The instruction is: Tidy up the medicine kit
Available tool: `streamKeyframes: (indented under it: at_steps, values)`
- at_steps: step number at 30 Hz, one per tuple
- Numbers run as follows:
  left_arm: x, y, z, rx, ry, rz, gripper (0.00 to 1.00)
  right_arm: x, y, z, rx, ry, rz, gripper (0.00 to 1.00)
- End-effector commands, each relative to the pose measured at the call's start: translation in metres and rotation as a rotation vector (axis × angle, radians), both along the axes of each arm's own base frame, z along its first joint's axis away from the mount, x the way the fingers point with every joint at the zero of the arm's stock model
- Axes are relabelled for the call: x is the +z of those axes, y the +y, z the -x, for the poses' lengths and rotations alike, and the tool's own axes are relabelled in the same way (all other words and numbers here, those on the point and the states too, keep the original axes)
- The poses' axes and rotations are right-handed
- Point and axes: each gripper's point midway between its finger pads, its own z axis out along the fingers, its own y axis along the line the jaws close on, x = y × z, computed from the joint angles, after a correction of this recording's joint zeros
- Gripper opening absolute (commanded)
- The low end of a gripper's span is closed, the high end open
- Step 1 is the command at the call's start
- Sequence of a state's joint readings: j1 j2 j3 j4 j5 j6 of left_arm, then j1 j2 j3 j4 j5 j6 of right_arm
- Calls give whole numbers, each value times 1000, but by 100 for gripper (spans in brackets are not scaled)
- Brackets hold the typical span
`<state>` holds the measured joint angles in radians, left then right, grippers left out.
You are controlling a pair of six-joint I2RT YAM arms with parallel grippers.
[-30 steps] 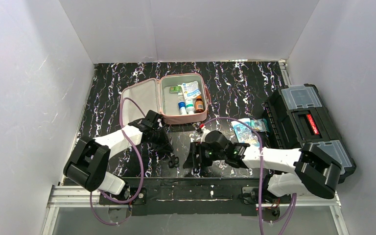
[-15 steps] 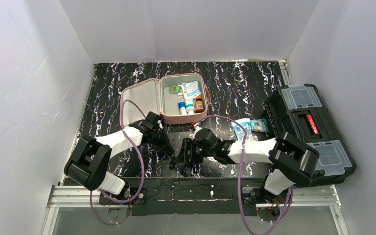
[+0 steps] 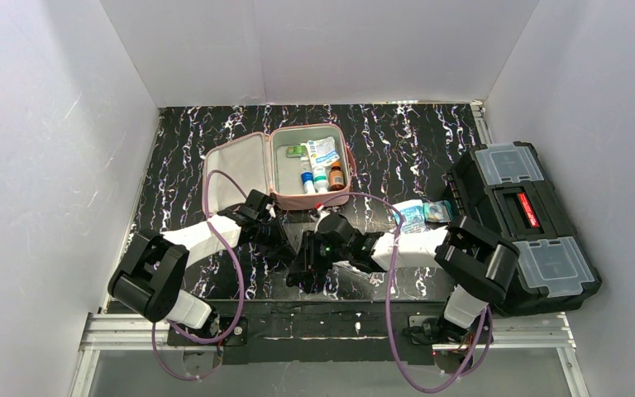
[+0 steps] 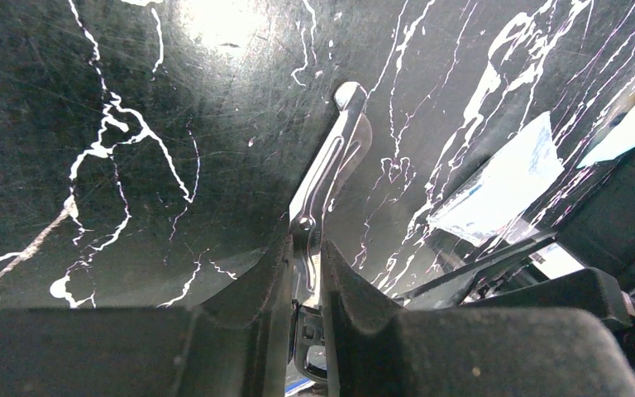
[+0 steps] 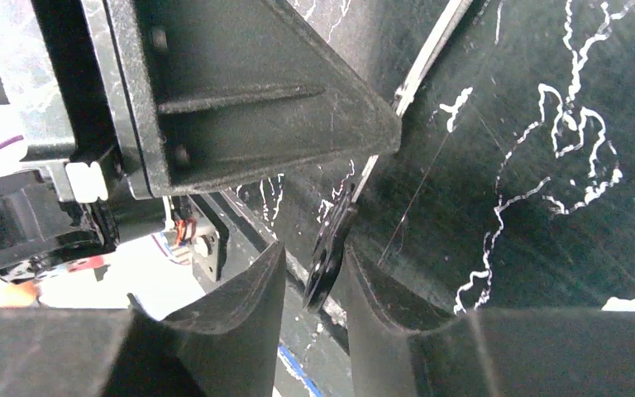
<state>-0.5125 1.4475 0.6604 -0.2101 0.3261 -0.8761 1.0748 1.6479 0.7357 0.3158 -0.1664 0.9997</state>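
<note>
The pink medicine kit [image 3: 306, 201] lies open at the table's middle back, lid [image 3: 236, 169] flat to its left, with bottles and packets [image 3: 321, 165] inside. My left gripper [image 3: 284, 251] [image 4: 306, 244] is in front of it, shut on a pair of scissors [image 4: 331, 165] near the pivot. The metal blades stick out past its fingertips. My right gripper [image 3: 304, 271] [image 5: 316, 248] is right beside the left one. The scissors' black handle [image 5: 331, 260] sits between its fingers, against the right finger, with a gap on the left side.
A black toolbox [image 3: 517, 215] with clear compartments stands at the right edge. Blue and white packets [image 3: 417, 215] lie between it and the right arm. White walls close in the table on three sides. The arm bases and purple cables are at the near edge.
The right arm has swung left until its gripper reached the left gripper and the scissors, and its jaws have narrowed around the handle. The left gripper has stayed shut and almost still.
</note>
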Motion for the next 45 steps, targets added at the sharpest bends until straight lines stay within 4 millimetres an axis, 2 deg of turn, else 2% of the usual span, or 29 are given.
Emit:
streamKeyframes:
  at_steps: [1, 8, 12, 18, 23, 25, 32, 35, 40, 43, 45]
  values:
    - [-8, 5, 11, -6, 32, -16, 0, 7, 15, -4, 0, -3, -31, 30]
    - [-3, 2, 11, -23, 24, 1, 0, 0, 12, -1, 3, 14, -21, 4]
    - [14, 0, 7, -63, -11, 5, 3, -2, 8, 1, 7, 14, -11, 1]
    - [47, 1, 6, -128, -81, 14, 26, -2, -2, 3, 2, 2, 4, 1]
    - [85, 7, 4, -145, -195, 20, 49, 7, -11, 5, -1, -22, 8, 1]
    - [99, 12, 4, -150, -232, 1, 57, 14, -14, 5, -1, -36, -3, 1]
    - [154, 37, 7, -158, -422, -54, 73, 39, -29, 8, 25, -114, -1, 1]
    - [175, 50, 12, -151, -513, -71, 80, 57, -36, 5, 24, -168, -2, 1]
    - [195, 62, 27, -152, -621, -57, 87, 96, -46, -10, 4, -286, 40, 1]
    - [200, 64, 37, -177, -667, -23, 97, 123, -49, -27, -14, -368, 66, 1]
    - [200, 66, 44, -189, -689, -13, 98, 139, -49, -38, -18, -404, 71, 1]
